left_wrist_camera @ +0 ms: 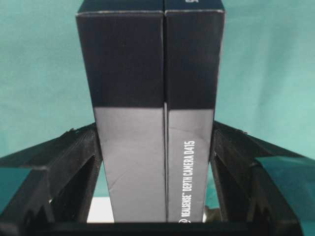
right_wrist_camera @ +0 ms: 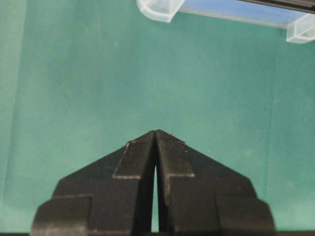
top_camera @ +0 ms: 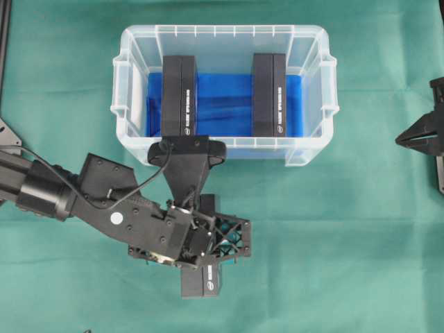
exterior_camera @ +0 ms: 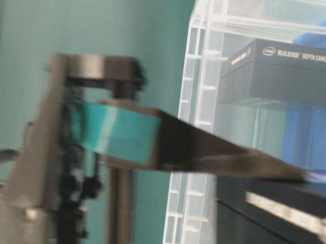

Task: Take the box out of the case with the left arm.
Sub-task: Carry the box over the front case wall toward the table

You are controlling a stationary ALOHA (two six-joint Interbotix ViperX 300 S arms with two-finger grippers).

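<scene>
the left gripper [top_camera: 218, 243] is holding a black box [top_camera: 202, 281] over the green cloth [top_camera: 361, 263], just near of the case [top_camera: 309, 90] and outside it. seen from its wrist, the jaws are pressing on both long sides of the box [left_wrist_camera: 152, 123], set about as wide as the box, so the grip looks firm enough for carrying. the box is lying along the gripper's line, its end sticking out toward the near edge of the scene, which suits setting it down flat. whether it is touching the cloth i cannot tell. two more boxes are standing on edge in the case, one at the left [top_camera: 179, 97] and one at the right [top_camera: 269, 96], on the blue lining [top_camera: 225, 104], well apart, leaving room for fingers on either side. the right gripper [top_camera: 416, 139] is waiting at the far right of the table, its jaws closed on nothing [right_wrist_camera: 156, 142], clear of the left arm's [top_camera: 76, 191] path. by the look of it, the removal is nearly done, with only the release remaining.
</scene>
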